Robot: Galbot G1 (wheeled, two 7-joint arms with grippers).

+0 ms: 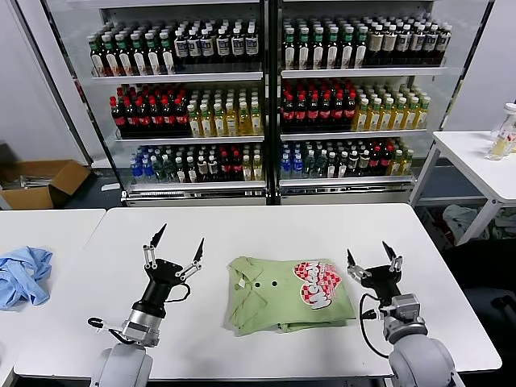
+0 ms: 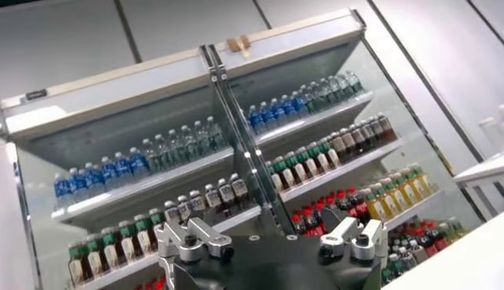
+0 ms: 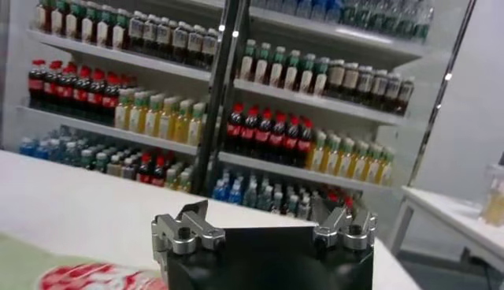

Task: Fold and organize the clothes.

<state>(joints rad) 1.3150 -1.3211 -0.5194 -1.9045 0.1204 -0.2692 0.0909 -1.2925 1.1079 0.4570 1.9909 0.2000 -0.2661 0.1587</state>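
Observation:
A light green shirt (image 1: 278,298) lies folded into a rough rectangle on the white table (image 1: 266,226), its red-and-white checkered print (image 1: 317,285) facing up on the right side and small dark buttons showing on the left. A corner of it with the print also shows in the right wrist view (image 3: 71,277). My left gripper (image 1: 178,240) is open and empty, raised left of the shirt with its fingers pointing up. My right gripper (image 1: 370,256) is open and empty, raised just right of the shirt.
A crumpled blue garment (image 1: 22,274) lies on the neighbouring table at the left. A glass-fronted drinks cooler (image 1: 266,97) full of bottles stands behind the table. Another white table (image 1: 476,157) with a bottle stands at the far right. A cardboard box (image 1: 40,181) sits on the floor at left.

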